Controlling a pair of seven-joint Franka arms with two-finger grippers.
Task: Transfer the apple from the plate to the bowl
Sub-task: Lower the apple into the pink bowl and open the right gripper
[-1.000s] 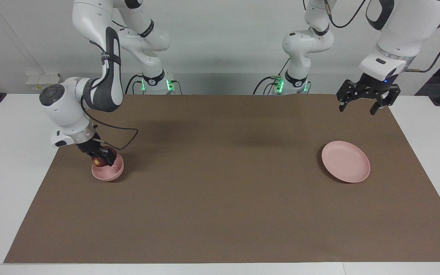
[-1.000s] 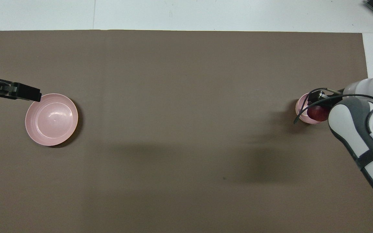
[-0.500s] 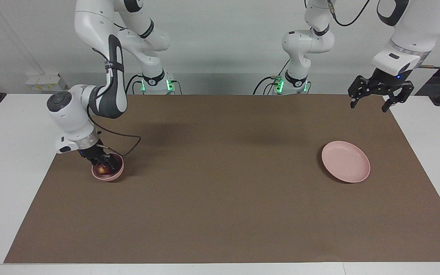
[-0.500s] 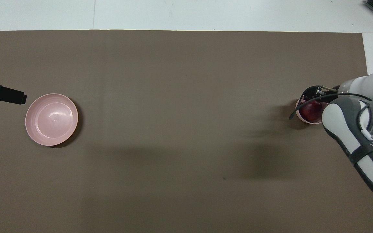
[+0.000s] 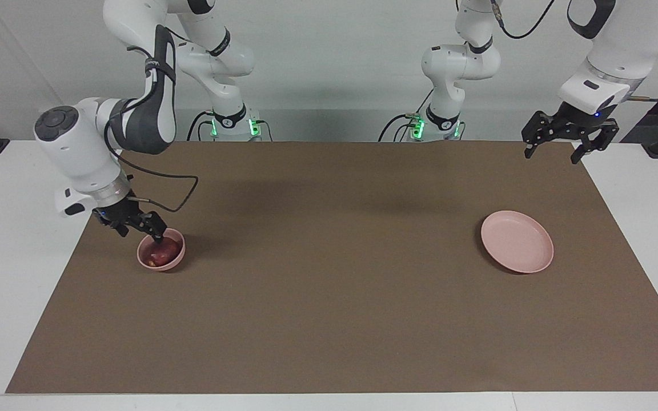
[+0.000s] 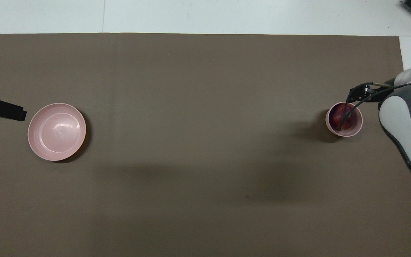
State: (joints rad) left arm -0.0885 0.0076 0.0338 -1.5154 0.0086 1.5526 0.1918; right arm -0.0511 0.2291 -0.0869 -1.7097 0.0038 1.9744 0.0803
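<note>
Going across the facing view from the right arm's end: right pincer (image 5: 133, 226) hangs well above the bowl's (image 5: 161, 254) rim, on the side away from the robots, fingers spread w/ nothing between them. Looks like a let-go pose, tilted down toward the bowl so the fruit could drop straight in. The apple (image 5: 163, 252) sits inside the bowl, dark red w/ a yellowish patch showing, not touched by the pincer as far as I can see; from overhead a black cable crosses over it, but that's just the arm's wiring up in the air. So the task's thing is where it should be, and I'd judge the job basically done bar the arm pulling clear. Middle of the bench: bare brown mat (image 5: 329, 274). Toward the left arm's end, the plate (image 5: 517, 241) lies flat, nothing on it. Left pincer (image 5: 570, 140) is held up near the middle of the mat's end edge, fingers spread, empty, waiting, prob. parked out of the way.
</note>
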